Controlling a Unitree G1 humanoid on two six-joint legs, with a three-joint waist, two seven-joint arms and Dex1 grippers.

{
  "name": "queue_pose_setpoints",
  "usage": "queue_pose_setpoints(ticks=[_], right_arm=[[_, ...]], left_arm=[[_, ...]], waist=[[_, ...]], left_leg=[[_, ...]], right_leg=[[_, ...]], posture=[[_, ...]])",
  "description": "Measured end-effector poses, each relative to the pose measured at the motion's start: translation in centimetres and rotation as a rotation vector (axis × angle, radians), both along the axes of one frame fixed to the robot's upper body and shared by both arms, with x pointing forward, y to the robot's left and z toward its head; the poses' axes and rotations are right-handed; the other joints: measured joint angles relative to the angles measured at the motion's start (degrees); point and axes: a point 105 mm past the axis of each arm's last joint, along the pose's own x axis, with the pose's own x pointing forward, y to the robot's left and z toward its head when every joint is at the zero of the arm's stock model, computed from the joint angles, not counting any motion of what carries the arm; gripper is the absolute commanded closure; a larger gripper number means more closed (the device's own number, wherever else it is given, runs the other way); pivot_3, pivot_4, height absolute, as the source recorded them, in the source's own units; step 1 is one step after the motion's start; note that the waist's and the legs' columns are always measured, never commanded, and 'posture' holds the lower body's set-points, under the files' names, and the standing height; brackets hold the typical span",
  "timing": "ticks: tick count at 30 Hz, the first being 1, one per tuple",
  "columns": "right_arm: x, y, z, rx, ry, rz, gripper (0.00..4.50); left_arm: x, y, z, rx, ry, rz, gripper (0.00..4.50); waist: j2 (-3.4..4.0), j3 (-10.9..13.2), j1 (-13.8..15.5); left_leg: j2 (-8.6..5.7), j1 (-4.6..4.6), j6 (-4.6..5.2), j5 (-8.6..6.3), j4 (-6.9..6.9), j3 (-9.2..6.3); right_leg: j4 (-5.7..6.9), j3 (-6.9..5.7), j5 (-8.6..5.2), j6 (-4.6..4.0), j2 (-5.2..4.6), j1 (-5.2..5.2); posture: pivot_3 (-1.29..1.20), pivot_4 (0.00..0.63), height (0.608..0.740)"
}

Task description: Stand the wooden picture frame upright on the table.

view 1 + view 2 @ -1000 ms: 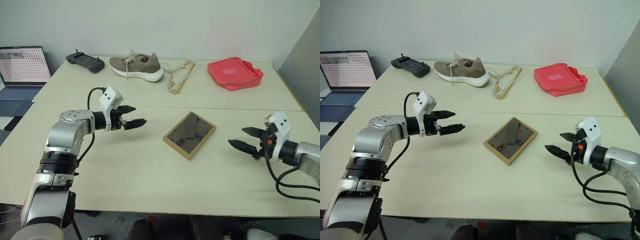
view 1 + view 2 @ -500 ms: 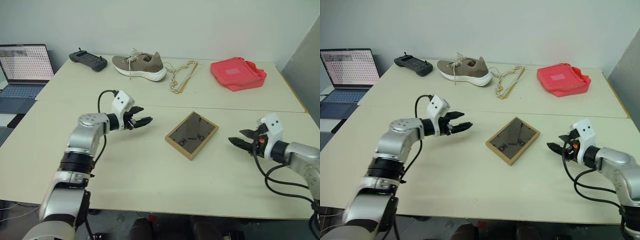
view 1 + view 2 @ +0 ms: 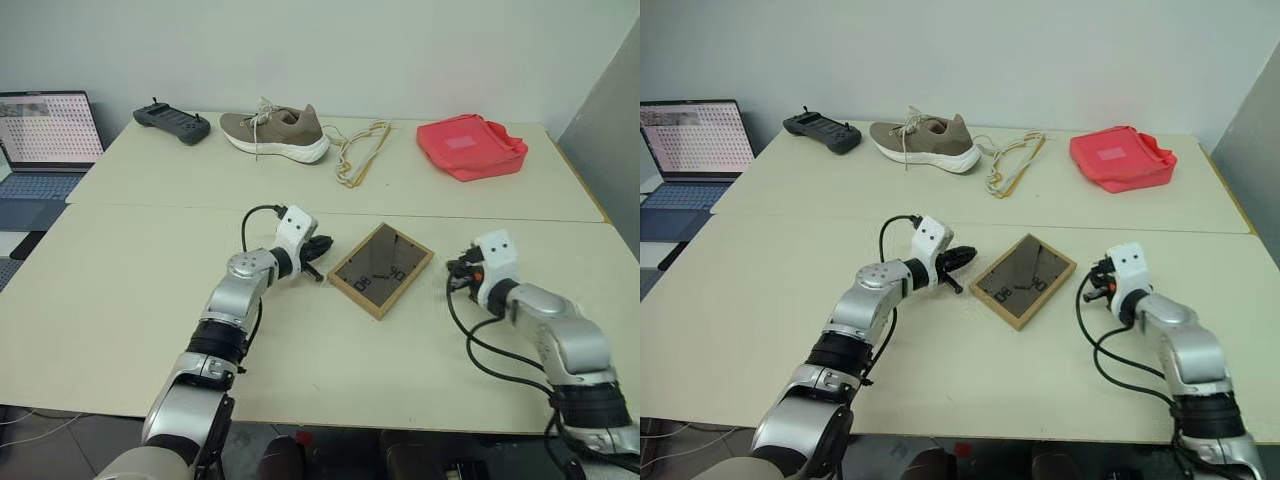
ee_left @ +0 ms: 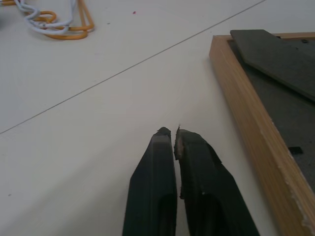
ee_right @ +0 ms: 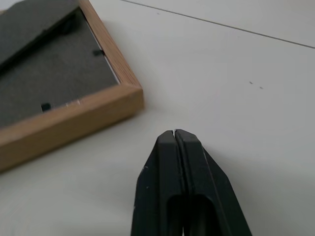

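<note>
Looking down, I see one wooden picture frame (image 3: 380, 270) lying flat, back side up, in the middle of the table (image 3: 130, 290). My left gripper (image 3: 316, 270), pinched closed and empty, sits at its 9 o'clock. My right gripper (image 3: 456, 278), also closed and empty, sits at 3 o'clock. At 12 o'clock: one shoe (image 3: 275, 133), one red bag (image 3: 470, 146).

Plain pale wall (image 3: 400, 50) behind; grey panel (image 3: 610, 140) well beyond the right gripper's side. Open laptop (image 3: 45, 135) on a lower surface far off the left gripper's side (screen lit). Light even.
</note>
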Motion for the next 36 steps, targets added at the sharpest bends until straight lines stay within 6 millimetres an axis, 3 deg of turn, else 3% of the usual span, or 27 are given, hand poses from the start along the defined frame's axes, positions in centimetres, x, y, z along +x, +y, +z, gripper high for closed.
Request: queue_pose_setpoints(ticks=[8, 13, 26, 32, 36], right_arm=[[1.8, 2.4, -0.5, -0.015, 0.012, 0.048, 4.5], [1.9, 4.0, -0.5, 0.007, 0.017, 0.105, 4.5], [-3.0, 8.1, -1.6, 0.037, 0.114, 0.367, 4.5], [-3.3, 7.6, -1.7, -0.009, 0.112, 0.394, 4.5], [-2.4, 6.7, -1.7, -0.033, 0.095, 0.374, 4.5]], left_arm=[[-1.6, -1.0, -1.4, 0.021, 0.086, -0.077, 4.44], [-3.2, -0.7, -1.7, 0.028, 0.114, -0.104, 4.44], [-8.4, 2.3, -2.0, 0.161, 0.19, -0.117, 4.44], [-10.0, 4.6, -2.1, 0.206, 0.252, -0.11, 4.44], [-11.6, 7.5, -2.0, 0.169, 0.381, -0.098, 3.69]], waist=[[0.01, 0.0, 0.0], [0.02, 0.0, -0.1], [0.03, 0.0, -0.1], [0.02, 0.0, -0.2], [0.02, 0.0, -0.7]], left_leg=[[0.01, -0.02, -0.01, 0.0, 0.0, 0.0], [0.04, -0.01, -0.01, 0.01, -0.04, -0.01], [0.05, 0.1, 0.0, 0.0, -0.06, -0.02], [0.05, 0.15, 0.01, -0.01, -0.08, -0.01], [0.07, 0.27, 0.01, -0.01, -0.12, 0.03]], right_leg=[[-0.01, -0.02, 0.0, 0.0, -0.02, -0.01], [0.0, -0.04, 0.0, -0.01, -0.01, -0.03], [0.03, -0.01, 0.0, -0.01, 0.0, 0.04], [-0.02, 0.0, -0.01, -0.01, 0.01, 0.07], [0.01, 0.03, -0.02, -0.01, 0.03, 0.13]], posture=[[0.0, 0.15, 0.74], [0.0, 0.15, 0.74], [0.0, 0.15, 0.74], [0.0, 0.15, 0.74], [0.0, 0.15, 0.74]])
